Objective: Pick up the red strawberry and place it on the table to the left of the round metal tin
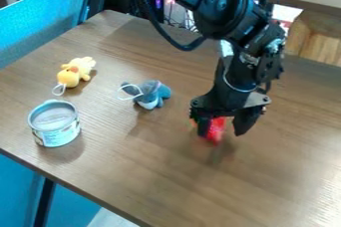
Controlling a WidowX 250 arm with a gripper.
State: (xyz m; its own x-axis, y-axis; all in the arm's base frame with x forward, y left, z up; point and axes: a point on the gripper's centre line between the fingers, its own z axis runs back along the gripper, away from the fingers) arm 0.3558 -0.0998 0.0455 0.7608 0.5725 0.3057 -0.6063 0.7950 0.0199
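The black gripper [222, 132] hangs over the right half of the brown table, its fingers apart and pointing down. A small red object [216, 130] with a bit of green at its left edge shows between them, closer to the left finger, which hides part of it. I cannot tell whether they touch. Left of the gripper lies a small blue-grey plush toy [152, 95] with a white loop. Farther left is a yellow and orange plush toy [75, 73], also with a loop. An upright tin can [55, 124] stands near the table's left front edge.
The wooden table [156, 173] has its front edge running from the left side to the bottom. A blue panel [41, 29] stands beyond its left edge. Cables and dark equipment are behind the table, with a wooden ledge at the upper right.
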